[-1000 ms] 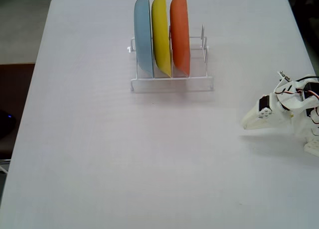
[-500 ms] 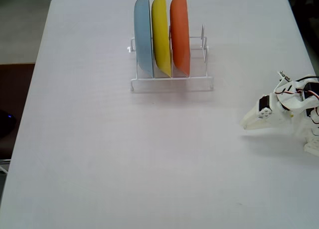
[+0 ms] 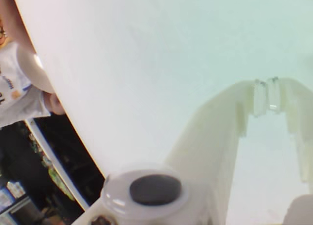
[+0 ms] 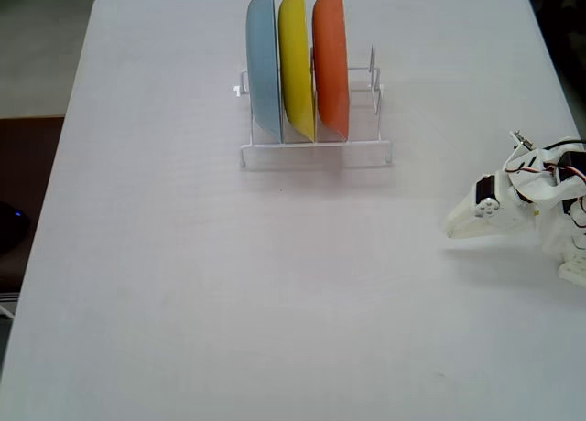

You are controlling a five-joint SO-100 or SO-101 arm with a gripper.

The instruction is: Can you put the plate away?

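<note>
Near the right edge of the bench in the fixed view, our pincer rests low, just as it did a second ago; nothing has shifted. Its jaws look closed on nothing, tips touching in the wrist view. Further out, a white rack holds blue, yellow and orange plates upright, with free slots on its right. We see no cream-white plate on the bench. Bare bench spreads across the front and left.

Fixed view: bright, even light, slightly soft focus; faint shadow under rack and arm. Wrist view: washed-out, overexposed table, greenish tint, close parts blurry, bkgd dark.
</note>
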